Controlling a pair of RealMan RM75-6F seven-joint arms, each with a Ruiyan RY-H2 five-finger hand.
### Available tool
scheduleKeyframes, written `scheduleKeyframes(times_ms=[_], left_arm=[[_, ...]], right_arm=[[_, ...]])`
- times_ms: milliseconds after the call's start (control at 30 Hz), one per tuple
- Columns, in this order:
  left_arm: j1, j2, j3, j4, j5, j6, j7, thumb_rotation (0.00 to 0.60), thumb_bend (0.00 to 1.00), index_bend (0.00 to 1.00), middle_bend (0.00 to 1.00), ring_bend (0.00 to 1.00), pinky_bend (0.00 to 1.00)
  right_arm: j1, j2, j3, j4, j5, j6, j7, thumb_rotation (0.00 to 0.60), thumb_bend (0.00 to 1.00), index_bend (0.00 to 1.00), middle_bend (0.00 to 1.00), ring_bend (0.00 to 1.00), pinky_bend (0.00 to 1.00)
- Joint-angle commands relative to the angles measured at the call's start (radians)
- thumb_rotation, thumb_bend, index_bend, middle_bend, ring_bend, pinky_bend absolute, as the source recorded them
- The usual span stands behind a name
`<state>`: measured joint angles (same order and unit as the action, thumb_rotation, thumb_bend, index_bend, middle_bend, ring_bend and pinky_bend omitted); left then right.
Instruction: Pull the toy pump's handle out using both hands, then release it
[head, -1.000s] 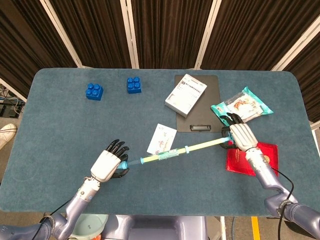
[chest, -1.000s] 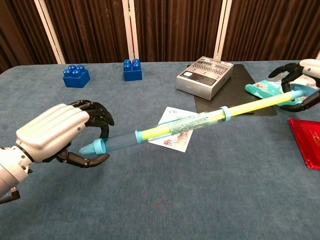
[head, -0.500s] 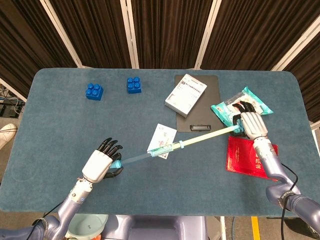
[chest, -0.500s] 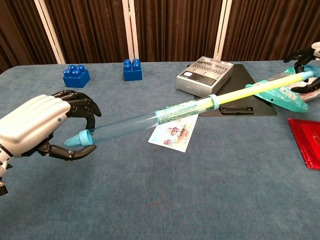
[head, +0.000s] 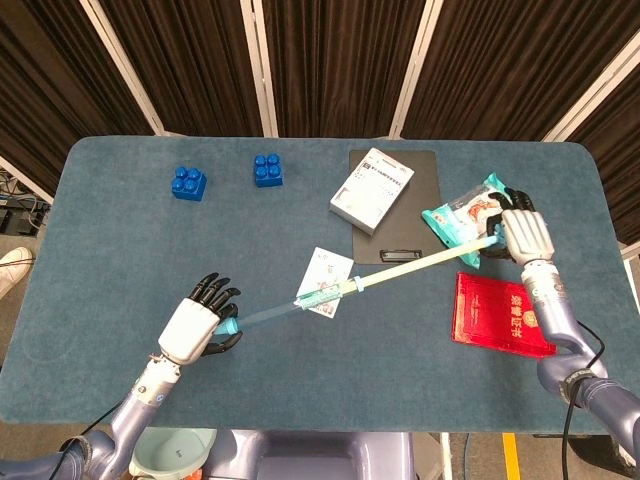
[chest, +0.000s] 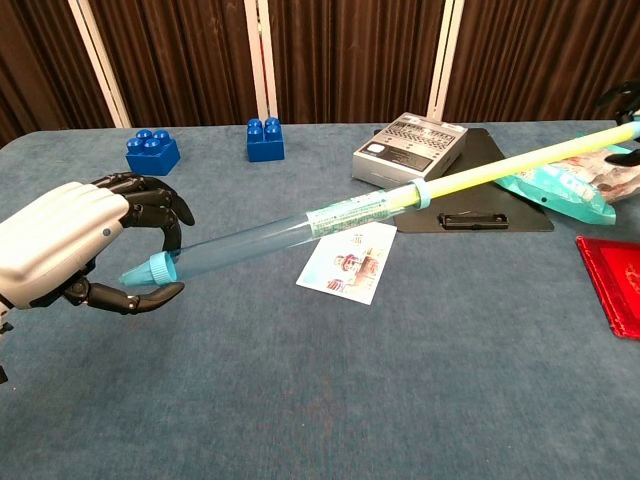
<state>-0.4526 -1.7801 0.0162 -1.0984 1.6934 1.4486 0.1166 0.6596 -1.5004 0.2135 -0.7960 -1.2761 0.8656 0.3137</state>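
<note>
Near the surface's (head: 90, 380) front-left corner, the left robot hand (head: 192, 326) grips the toy pump's (chest: 290, 229) capped end, barrel lifted above the surface. Farther off, by the right edge, the right robot hand (head: 524, 236) holds the light-blue handle (head: 430, 262), drawn well out.

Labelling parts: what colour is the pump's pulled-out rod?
Pale yellow rod, clearest in the chest view.
</note>
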Motion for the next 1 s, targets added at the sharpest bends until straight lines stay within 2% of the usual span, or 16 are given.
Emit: scheduleKeyframes(times_ms=[33, 467, 867, 933, 1000], left_arm=[[0.002, 0.004, 0.003, 0.001, 0.007, 0.006, -0.008, 0.6, 0.33, 0.6, 0.28, 0.16, 0.15], [0.014, 0.016, 0.011, -0.009, 0.052, 0.071, -0.05, 0.6, 0.33, 0.6, 0.29, 0.17, 0.15], [-0.01, -0.007, -0.023, 0.036, 0.033, 0.042, -0.065, 0.6, 0.32, 0.59, 0.3, 0.18, 0.15], [-0.024, -0.022, -0.036, 0.072, 0.02, 0.021, -0.083, 0.6, 0.27, 0.56, 0.29, 0.18, 0.15], [-0.036, -0.036, -0.044, 0.107, 0.012, 0.003, -0.101, 0.6, 0.21, 0.42, 0.24, 0.18, 0.15]], right_arm=[[0.014, -0.01, 0.013, 0.039, 0.015, -0.029, 0.013, 0.6, 0.29, 0.8, 0.18, 0.0, 0.0], [0.05, -0.029, 0.035, 0.157, 0.033, -0.101, 0.054, 0.6, 0.28, 0.8, 0.18, 0.0, 0.0], [0.033, -0.032, 0.027, 0.157, 0.027, -0.094, 0.068, 0.6, 0.27, 0.8, 0.18, 0.0, 0.0], [0.023, -0.035, 0.022, 0.15, 0.023, -0.083, 0.064, 0.6, 0.26, 0.79, 0.17, 0.0, 0.0], [0.015, -0.041, 0.014, 0.153, 0.018, -0.083, 0.064, 0.6, 0.26, 0.76, 0.16, 0.0, 0.0]])
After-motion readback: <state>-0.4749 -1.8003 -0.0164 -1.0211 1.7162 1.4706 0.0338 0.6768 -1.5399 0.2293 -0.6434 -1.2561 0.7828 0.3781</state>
